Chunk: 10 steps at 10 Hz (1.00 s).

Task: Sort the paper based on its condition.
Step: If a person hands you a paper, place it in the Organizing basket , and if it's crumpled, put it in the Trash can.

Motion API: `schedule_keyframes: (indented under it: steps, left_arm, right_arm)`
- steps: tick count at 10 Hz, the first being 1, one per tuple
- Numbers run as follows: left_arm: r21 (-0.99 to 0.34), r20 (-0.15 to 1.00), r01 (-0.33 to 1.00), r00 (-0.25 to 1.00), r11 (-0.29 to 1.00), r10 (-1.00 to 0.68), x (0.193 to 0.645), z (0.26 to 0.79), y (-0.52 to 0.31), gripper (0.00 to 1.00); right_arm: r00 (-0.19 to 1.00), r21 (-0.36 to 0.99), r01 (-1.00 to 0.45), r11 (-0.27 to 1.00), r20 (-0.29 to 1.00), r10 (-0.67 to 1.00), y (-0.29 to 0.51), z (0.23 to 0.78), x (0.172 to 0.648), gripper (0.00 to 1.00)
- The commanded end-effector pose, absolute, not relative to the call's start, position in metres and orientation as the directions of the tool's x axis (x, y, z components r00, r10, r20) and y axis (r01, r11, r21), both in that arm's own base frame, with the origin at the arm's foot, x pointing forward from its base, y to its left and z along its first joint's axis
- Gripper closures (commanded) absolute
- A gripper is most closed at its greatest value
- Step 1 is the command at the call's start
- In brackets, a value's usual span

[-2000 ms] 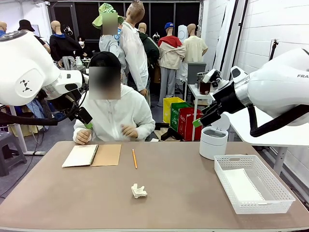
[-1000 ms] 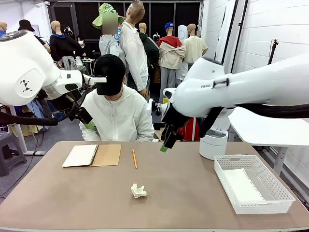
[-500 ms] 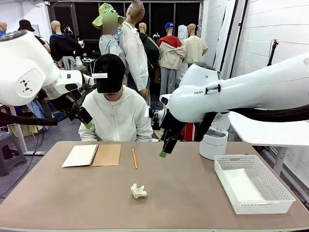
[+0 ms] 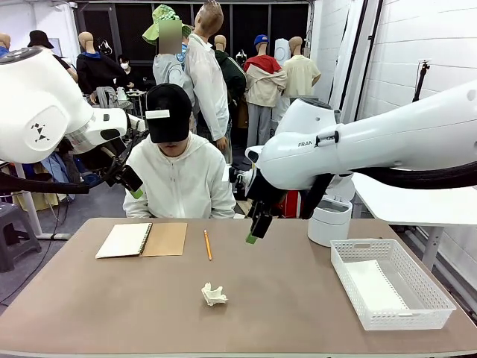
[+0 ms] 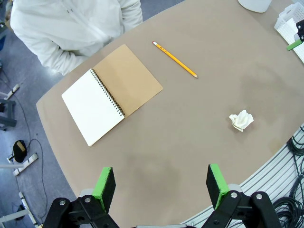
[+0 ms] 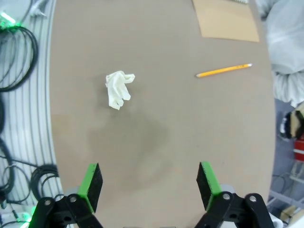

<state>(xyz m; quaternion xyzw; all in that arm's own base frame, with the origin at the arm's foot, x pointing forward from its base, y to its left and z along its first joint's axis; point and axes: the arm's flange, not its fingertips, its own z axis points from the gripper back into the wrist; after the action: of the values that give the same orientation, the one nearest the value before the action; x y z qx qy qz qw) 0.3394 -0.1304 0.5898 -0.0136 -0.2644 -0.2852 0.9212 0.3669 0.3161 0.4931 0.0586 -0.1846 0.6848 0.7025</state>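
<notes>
On the plain brown tabletop (image 4: 298, 298): a crumpled white paper ball (image 4: 214, 294), a yellow wooden pencil (image 4: 208, 244), a kraft-brown spiral notebook (image 4: 142, 239) showing a white page, and a white latticed plastic basket (image 4: 390, 282).

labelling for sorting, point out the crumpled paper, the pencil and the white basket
crumpled paper (image 4: 214, 294), front view, middle of the wad
pencil (image 4: 208, 245), front view, mid-shaft
white basket (image 4: 373, 321), front view, near rim
</notes>
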Motion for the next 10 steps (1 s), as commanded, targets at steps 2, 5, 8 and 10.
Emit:
schedule_keyframes:
  steps: [2,5,8,10]
  left_arm:
    - [0.125,0.497,0.534,0.696,0.836,-0.519,0.34,0.59,-0.129,0.0]
    - [0.125,0.497,0.534,0.696,0.836,-0.519,0.34,0.59,-0.129,0.0]
    - [0.125,0.497,0.534,0.696,0.836,-0.519,0.34,0.59,-0.129,0.0]
    - [0.125,0.497,0.534,0.696,0.836,-0.519,0.34,0.59,-0.129,0.0]
  right_arm:
    - [-0.078,-0.138,-0.99,-0.039,0.287,0.955,0.347,0.471,0.378,0.0]
    - [-0.124,-0.079,-0.991,-0.107,0.247,0.961,0.37,0.441,0.378,0.0]
    - [-0.133,-0.032,-0.991,-0.129,0.222,0.966,0.4,0.412,0.381,0.0]
    - [-0.138,-0.016,-0.99,-0.137,0.194,0.971,0.417,0.399,0.382,0.0]
